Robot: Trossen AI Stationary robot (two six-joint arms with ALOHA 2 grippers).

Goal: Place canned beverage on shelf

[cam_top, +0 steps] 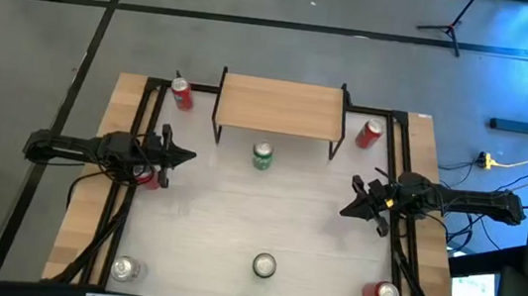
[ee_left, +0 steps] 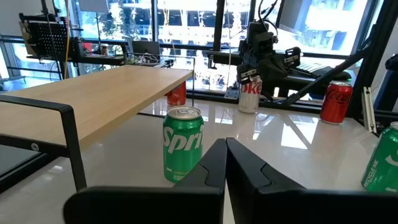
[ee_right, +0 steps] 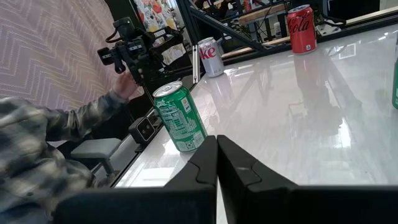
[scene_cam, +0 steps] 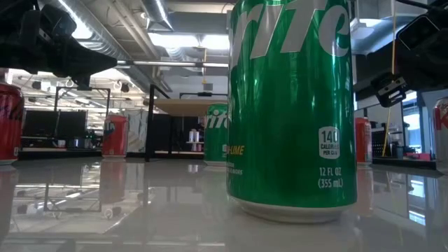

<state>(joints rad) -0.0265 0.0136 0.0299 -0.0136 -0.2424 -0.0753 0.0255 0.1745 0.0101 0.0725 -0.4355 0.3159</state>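
Observation:
The shelf (cam_top: 279, 105), a low light-wood board on black legs, stands at the table's far middle; nothing is on it. A green canned beverage (cam_top: 262, 156) stands upright just in front of it, and shows also in the left wrist view (ee_left: 183, 152). A second green can (cam_top: 263, 266) stands near the front edge and fills the low view (scene_cam: 290, 105). My left gripper (cam_top: 183, 156) hovers shut at the left side, pointing level toward the middle (ee_left: 225, 142). My right gripper (cam_top: 349, 206) hovers shut at the right side (ee_right: 217, 138). Neither touches a can.
Red cans stand to the left (cam_top: 181, 93) and right (cam_top: 370, 133) of the shelf, under my left arm (cam_top: 148, 177) and at the front right (cam_top: 384, 294). A silver can (cam_top: 125, 270) stands front left. A person's sleeve (ee_right: 37, 130) shows beyond the table.

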